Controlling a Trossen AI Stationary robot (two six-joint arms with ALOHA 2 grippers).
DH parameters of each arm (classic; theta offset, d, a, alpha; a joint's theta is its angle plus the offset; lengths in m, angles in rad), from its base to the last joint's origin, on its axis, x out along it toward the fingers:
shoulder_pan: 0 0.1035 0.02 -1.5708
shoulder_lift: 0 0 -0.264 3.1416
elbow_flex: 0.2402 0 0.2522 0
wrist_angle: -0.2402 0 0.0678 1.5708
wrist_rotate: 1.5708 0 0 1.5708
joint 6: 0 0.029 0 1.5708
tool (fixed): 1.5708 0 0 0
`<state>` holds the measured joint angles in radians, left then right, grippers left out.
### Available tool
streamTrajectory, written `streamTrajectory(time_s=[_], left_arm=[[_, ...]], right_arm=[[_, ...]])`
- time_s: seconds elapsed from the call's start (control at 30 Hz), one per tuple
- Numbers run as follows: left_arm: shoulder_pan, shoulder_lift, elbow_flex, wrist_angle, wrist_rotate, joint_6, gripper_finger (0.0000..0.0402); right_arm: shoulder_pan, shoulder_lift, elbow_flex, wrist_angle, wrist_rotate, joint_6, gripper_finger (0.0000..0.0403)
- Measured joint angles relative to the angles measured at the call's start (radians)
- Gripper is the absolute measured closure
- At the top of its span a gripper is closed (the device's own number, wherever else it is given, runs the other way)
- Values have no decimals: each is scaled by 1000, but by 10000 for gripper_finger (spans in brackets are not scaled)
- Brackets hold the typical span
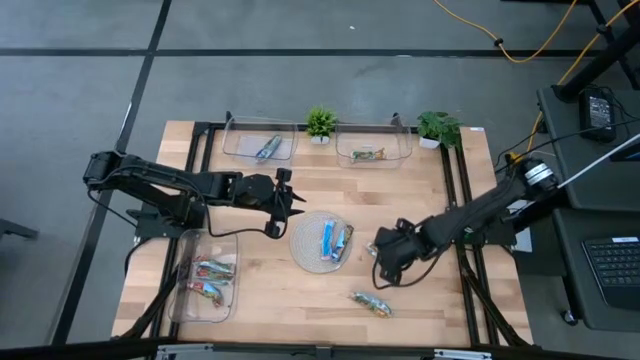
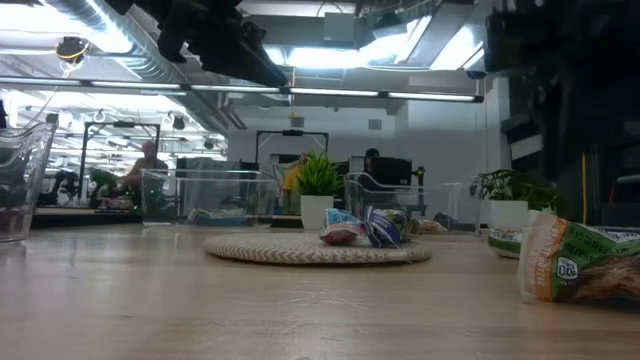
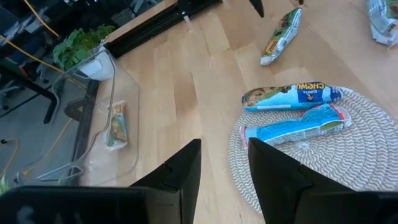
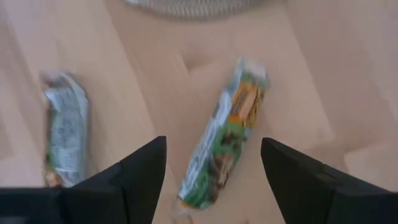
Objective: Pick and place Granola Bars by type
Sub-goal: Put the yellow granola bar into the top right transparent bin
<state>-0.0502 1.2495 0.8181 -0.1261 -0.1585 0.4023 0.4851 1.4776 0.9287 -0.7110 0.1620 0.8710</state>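
Right gripper (image 4: 213, 180), fingers apart, hovers over a crinkly green bar (image 4: 225, 134); left gripper (image 3: 224, 180), apart, empty, beside the woven mat (image 3: 367, 155).

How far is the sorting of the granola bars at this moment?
Partly done. One bar lies in the back left tray, one green bar in the back right tray, and two red bars in the near left tray.

In hand: nothing. The right gripper, open, hovers over a green bar.

Left: two blue bars on the round mat, beside the left gripper, and the green bars on the table.
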Motion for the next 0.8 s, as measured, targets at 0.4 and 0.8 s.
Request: streamTrajectory(time_s=[0.4, 0.8], left_arm=[[0, 26, -1, 2, 7, 8, 277], [0, 26, -1, 3, 8, 11, 276]], right_arm=[[73, 121, 0, -33, -26, 164, 140], [76, 225, 0, -33, -77, 166, 142]])
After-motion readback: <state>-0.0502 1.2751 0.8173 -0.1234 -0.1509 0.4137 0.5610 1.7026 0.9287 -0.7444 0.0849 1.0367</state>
